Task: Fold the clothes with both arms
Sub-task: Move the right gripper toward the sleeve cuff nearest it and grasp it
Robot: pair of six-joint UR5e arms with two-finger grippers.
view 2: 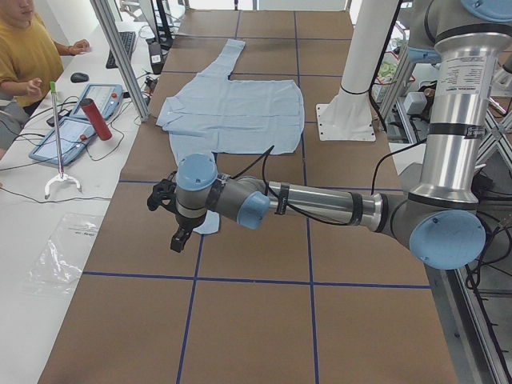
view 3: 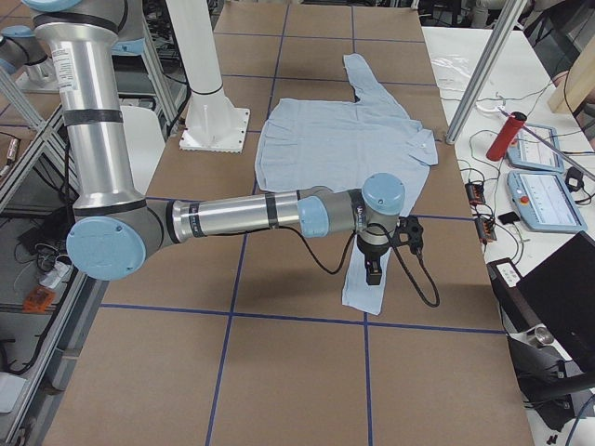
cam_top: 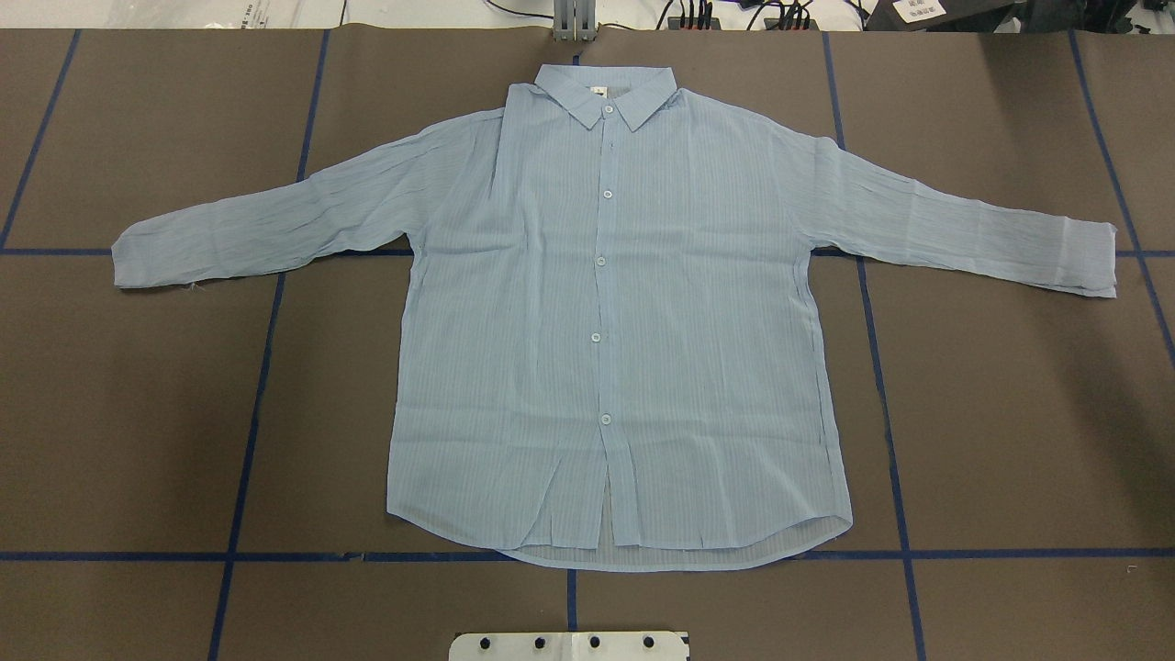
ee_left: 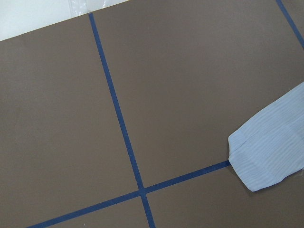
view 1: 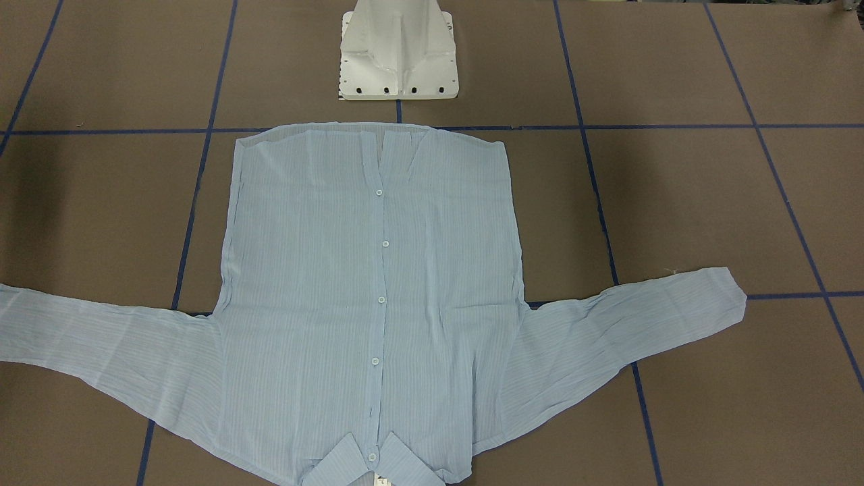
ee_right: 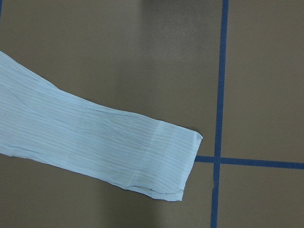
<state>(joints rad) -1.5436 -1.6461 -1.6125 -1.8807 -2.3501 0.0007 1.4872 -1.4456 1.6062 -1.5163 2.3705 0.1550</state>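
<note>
We see the shirt [cam_top: 606, 321] lying flat, buttons up, in the middle of the desk [cam_top: 138, 413], collar toward the far edge, hem toward the robot's edge, sleeves spread toward both ends. The left arm [view 2: 320, 206] hangs above the left cuff [ee_left: 266, 156], the right arm [view 3: 242, 216] above the right cuff [ee_right: 175, 161]. We cannot tell whether either arm's jaws are open or closed

A brown table cover [cam_top: 138, 413] is ruled into large squares by blue tape lines [cam_top: 246, 441]; a white bench [view 2: 32, 240] runs along one long side, behind aluminium posts [view 2: 120, 56]; on it lie two teach pendants [view 2: 64, 138], a red cylinder [view 2: 96, 118], a keyboard [view 2: 122, 48] and a clear plastic bag [view 2: 64, 256]; a person in a yellow shirt [view 2: 28, 56] sits there.
</note>
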